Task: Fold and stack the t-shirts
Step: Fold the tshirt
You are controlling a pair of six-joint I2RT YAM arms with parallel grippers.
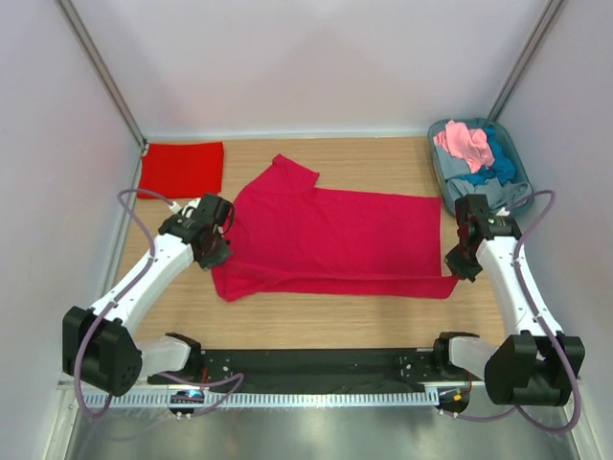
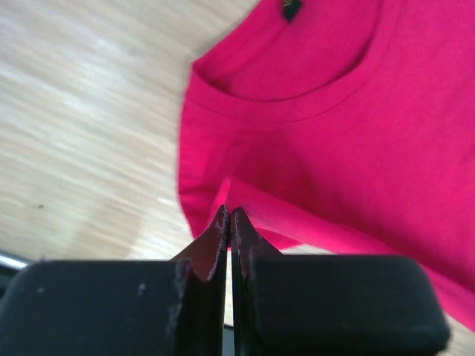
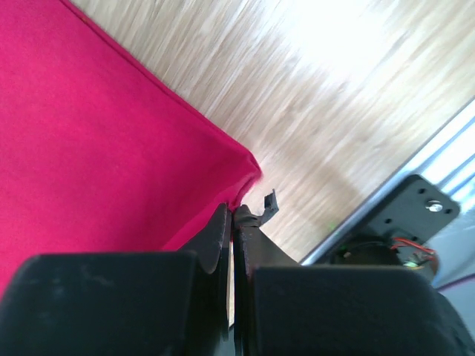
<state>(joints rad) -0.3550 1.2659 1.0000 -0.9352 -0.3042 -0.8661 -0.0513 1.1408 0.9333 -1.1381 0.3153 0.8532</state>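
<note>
A: While the folded scarlet t-shirt (image 1: 182,168) lies parked in the far-left corner of the table (image 1: 316,326), the action is just beside it. The left gripper (image 1: 216,255) is clamped tight on a ridge of the crimson t-shirt (image 1: 335,240), on the near edge at the collar (image 2: 297,109) end.

B: The wrist view shows it plainly: jaws together, a raised pleat of cloth running right into the tips. The shirt itself is spread flat across the middle of the table, one sleeve (image 1: 292,172) poking toward the back.

A: Over to the right now, and the right gripper (image 1: 460,266) is pinched closed on the hem corner (image 3: 241,167), at the very tip of the cloth.

B: That's my worry, it's a thin bite. If the two arms lift or swing at different speeds, I reckon that corner slips free and the fold lands crooked.

A: Pull apart too hard and the left side could go the same way, with the pleat sliding out.

B: Far right, the tub (image 1: 441,177) holds a pink shirt (image 1: 465,144), a blue shirt (image 1: 503,168) and what looks like a grey shirt (image 1: 476,188). It stands just beside that right arm, so a wide swing could knock it, I think.

A: And carry the near edge over carelessly and that sleeve may bunch underneath.
</note>
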